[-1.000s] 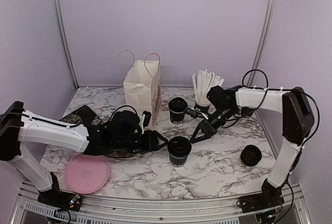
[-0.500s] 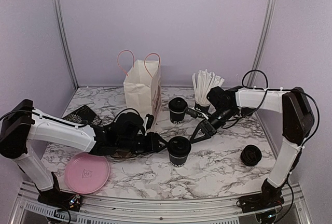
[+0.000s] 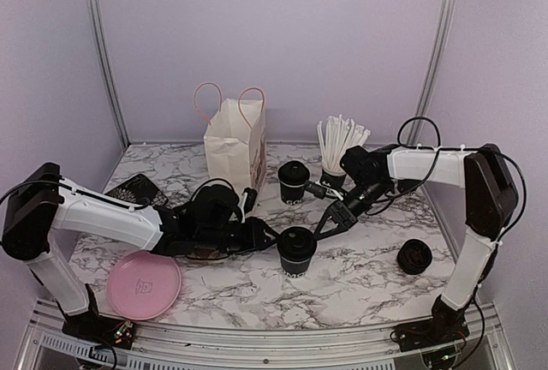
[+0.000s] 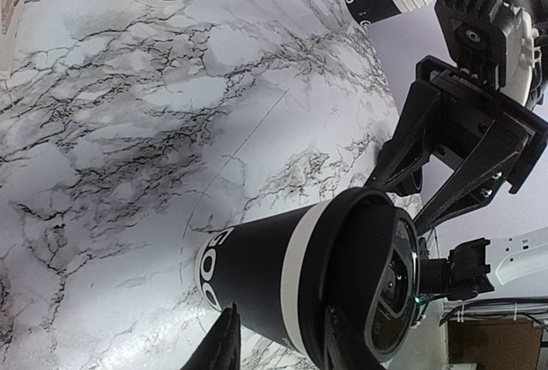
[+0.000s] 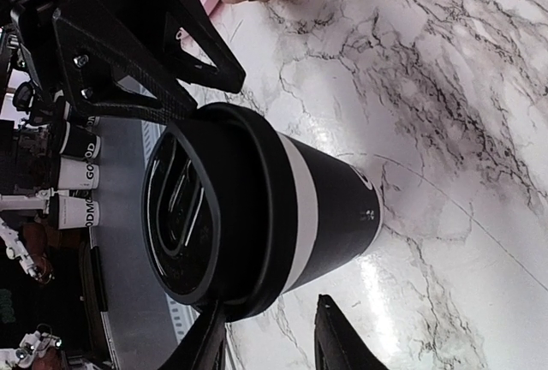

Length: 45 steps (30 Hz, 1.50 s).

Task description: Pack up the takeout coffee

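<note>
The takeout coffee [image 3: 296, 250], a black lidded cup [image 4: 282, 276] with white lettering, stands upright on the marble at centre front [image 5: 282, 207]. My left gripper [image 3: 264, 235] comes at it from the left and my right gripper [image 3: 328, 223] from the right. Both are turned so that one finger is at lid height and the other lower down. The left gripper [image 4: 281, 305] and the right gripper [image 5: 268, 301] are part open, their tips at the cup's side with the edge of its lid between the fingers. The white paper bag [image 3: 235, 147] with pink handles stands behind.
A second lidded black cup [image 3: 294, 182] stands behind, next to a black cup of white straws [image 3: 336, 169]. A pink plate [image 3: 143, 284] lies front left, a loose black lid [image 3: 414, 256] front right, and a dark patterned item [image 3: 133, 188] at the left.
My left arm has slid right until its fingers reach the front cup. The right gripper has edged closer to it. Both sets of jaws have narrowed.
</note>
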Motion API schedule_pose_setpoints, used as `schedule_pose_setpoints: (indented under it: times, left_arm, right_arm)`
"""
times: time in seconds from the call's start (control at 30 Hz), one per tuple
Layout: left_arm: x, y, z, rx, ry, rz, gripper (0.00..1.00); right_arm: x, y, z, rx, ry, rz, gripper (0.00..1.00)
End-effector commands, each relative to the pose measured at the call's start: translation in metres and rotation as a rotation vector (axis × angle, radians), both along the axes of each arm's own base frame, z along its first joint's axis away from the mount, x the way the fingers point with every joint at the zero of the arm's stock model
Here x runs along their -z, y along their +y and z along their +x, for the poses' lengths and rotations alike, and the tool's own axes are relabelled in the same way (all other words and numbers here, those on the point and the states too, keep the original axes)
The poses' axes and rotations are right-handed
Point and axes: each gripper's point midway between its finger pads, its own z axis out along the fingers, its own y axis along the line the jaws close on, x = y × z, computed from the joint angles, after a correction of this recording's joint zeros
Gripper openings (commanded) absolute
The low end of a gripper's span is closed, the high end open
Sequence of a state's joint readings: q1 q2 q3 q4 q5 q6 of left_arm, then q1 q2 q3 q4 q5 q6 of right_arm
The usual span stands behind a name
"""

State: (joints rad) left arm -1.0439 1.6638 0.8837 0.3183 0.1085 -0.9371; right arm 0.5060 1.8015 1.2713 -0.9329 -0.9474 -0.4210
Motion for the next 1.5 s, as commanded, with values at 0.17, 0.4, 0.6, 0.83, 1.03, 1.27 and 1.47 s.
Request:
schedule_pose_setpoints:
  times: [0.17, 0.4, 0.6, 0.83, 1.03, 1.27, 1.47]
  left_arm:
    - [0.039, -0.002, -0.010, 0.061, 0.104, 0.042, 0.28]
    - [0.078, 0.020, -0.023, 0.071, 0.184, 0.152, 0.24]
    - [0.109, 0.034, -0.036, 0.096, 0.248, 0.245, 0.23]
    - [0.068, 0.017, -0.015, 0.126, 0.093, 0.212, 0.26]
    - [0.019, -0.001, 0.014, 0.141, -0.077, 0.193, 0.29]
    - [-0.009, -0.013, 0.024, 0.167, -0.150, 0.179, 0.42]
    - [-0.042, 0.002, 0.030, 0.091, -0.207, 0.163, 0.58]
  right_arm:
    - [0.027, 0.007, -0.006, -0.018, 0.025, -0.070, 0.31]
    - [0.064, -0.007, -0.003, 0.023, 0.035, -0.210, 0.29]
    - [0.087, -0.017, -0.004, 0.037, 0.045, -0.304, 0.26]
    - [0.027, 0.012, -0.024, -0.072, 0.035, -0.060, 0.23]
    - [0.004, 0.017, -0.047, -0.142, -0.008, -0.003, 0.35]
    - [0.002, 0.010, -0.053, -0.144, -0.032, -0.019, 0.44]
    - [0.004, 0.004, -0.050, -0.143, -0.063, -0.054, 0.46]
